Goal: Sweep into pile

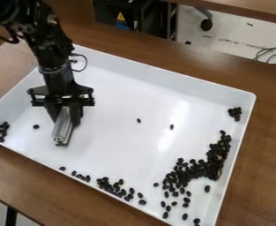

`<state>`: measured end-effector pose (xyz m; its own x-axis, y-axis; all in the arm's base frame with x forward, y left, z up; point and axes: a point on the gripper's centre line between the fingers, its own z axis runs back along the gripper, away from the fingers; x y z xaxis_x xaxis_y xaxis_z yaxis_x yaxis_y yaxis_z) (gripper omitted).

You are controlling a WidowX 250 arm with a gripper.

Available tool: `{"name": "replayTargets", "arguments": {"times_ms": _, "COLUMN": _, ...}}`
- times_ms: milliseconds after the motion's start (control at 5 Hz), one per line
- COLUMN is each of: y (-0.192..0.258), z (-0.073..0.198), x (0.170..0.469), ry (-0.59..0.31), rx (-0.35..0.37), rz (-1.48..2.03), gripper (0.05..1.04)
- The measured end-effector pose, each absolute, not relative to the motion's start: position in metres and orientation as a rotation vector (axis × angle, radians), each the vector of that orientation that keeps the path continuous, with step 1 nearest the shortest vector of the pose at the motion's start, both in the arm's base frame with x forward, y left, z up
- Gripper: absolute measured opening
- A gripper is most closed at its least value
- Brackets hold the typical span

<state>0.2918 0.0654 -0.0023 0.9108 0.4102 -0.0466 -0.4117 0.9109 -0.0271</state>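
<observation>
Over the left part of a white tray (87,156), the black gripper (64,115) hangs down, shut on a grey metal bar (62,129) that slants toward the camera, low over the tray floor. Dark beans (202,168) form a long heap along the tray's right side and lower right. More beans (115,187) line the near edge, and a small cluster (1,132) lies in the left corner. Another small cluster (235,113) is by the upper right wall. One single bean (35,126) lies left of the bar; two others are scattered mid-tray.
The tray has raised walls all around and stands on a brown wooden table (269,132). Behind the table are a dark box (131,15), a chair wheel (206,24) and some cables (272,54).
</observation>
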Motion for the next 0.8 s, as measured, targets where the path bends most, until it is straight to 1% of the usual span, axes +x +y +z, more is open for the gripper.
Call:
{"name": "replayTargets", "arguments": {"times_ms": 200, "y": 0.063, "z": 0.001, "x": 0.283, "ry": 0.055, "rx": -0.039, "rz": 0.422, "gripper": 0.746}}
{"name": "replayTargets", "arguments": {"times_ms": 400, "y": 0.063, "z": 0.023, "x": 0.277, "ry": 0.069, "rx": -0.016, "rz": 0.432, "gripper": 1.001}}
{"name": "replayTargets", "arguments": {"times_ms": 600, "y": 0.059, "z": 0.054, "x": 0.279, "ry": 0.061, "rx": 0.016, "rz": 0.440, "gripper": 1.011}}
{"name": "replayTargets", "arguments": {"times_ms": 800, "y": 0.025, "z": 0.069, "x": 0.289, "ry": 0.043, "rx": 0.022, "rz": 0.346, "gripper": 1.002}}
